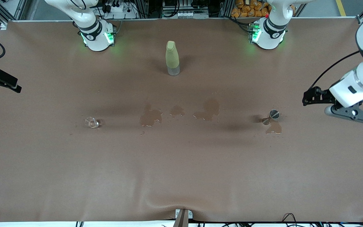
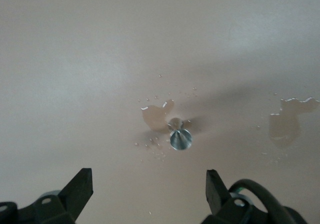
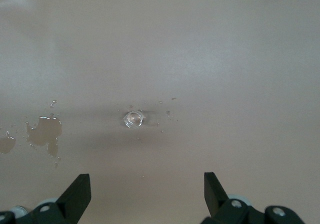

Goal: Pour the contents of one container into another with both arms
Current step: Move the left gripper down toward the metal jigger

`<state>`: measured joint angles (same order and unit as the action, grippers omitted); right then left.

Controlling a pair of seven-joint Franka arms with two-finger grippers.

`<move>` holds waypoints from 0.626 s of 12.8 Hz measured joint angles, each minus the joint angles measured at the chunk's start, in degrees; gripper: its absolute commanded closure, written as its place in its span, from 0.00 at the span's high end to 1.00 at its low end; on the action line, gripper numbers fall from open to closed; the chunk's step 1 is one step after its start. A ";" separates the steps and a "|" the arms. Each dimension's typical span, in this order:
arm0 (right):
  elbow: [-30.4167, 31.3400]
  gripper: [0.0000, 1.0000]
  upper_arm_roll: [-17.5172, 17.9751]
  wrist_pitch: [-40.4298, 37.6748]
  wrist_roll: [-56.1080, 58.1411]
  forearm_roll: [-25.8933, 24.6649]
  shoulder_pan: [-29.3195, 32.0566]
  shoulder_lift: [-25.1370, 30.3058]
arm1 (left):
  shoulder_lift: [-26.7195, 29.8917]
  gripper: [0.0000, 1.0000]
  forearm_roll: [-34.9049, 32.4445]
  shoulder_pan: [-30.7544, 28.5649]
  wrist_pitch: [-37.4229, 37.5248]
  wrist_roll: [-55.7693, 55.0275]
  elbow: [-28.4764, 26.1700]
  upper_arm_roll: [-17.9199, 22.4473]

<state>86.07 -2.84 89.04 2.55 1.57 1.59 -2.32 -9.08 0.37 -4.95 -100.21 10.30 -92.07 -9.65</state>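
**Both pincers apart, cup and jigger on a wet counter**

The brown counter point(image 1: 181, 176) carries everything, with spilled puddles point(image 1: 150, 117) across its middle. A tall yellow-green bottle point(image 1: 172, 58) stands near my bases. My left pincer point(image 2: 149, 186) hangs at the left arm's end of the counter, fingers spread and empty; my right pincer point(image 3: 147, 191) hangs at the right arm's end, likewise spread and empty. The silver jigger point(image 1: 271, 117) stands upright beside a small puddle toward my left arm's end. The clear glass cup point(image 1: 91, 122) sits toward my right arm's end, well apart from the jigger.
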 measured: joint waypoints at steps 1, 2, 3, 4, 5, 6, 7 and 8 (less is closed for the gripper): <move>0.00 1.00 0.00 0.00 0.01 0.00 0.00 0.01 | -0.75 1.00 1.53 -0.78 -0.62 0.73 0.00 0.02; 0.00 1.00 -0.01 -0.11 0.04 0.00 0.00 0.02 | -1.29 1.00 3.54 -1.56 -0.81 2.54 0.00 0.05; 0.00 1.00 -0.01 -0.57 0.18 0.00 0.00 0.04 | -1.76 1.00 4.75 -2.06 -0.82 5.73 -0.02 0.06; 0.00 1.00 -0.01 -1.26 0.88 0.00 0.00 0.08 | -2.23 1.00 5.52 -2.25 -0.82 9.50 -0.04 0.05; 0.00 1.00 -0.03 -1.83 2.93 0.00 0.01 0.17 | -2.71 1.00 6.42 -2.43 -0.83 13.36 -0.07 0.03; -0.01 1.00 -0.12 -2.20 5.84 0.00 0.08 0.27 | -3.15 1.00 8.29 -2.91 -0.83 17.44 -0.24 0.02; -0.01 1.00 -0.28 -2.71 9.53 -0.03 0.31 0.39 | -3.68 1.00 11.60 -4.17 -0.87 22.58 -0.90 0.04; -0.01 1.00 -0.46 -3.47 13.25 -0.03 0.78 0.53 | -4.21 1.00 15.22 -5.91 -1.00 26.78 -1.97 0.10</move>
<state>86.06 -3.29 85.57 15.79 1.54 2.37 -1.79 -13.28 15.59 -10.86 -101.21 37.08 -94.05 -9.56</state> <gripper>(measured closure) 0.000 0.000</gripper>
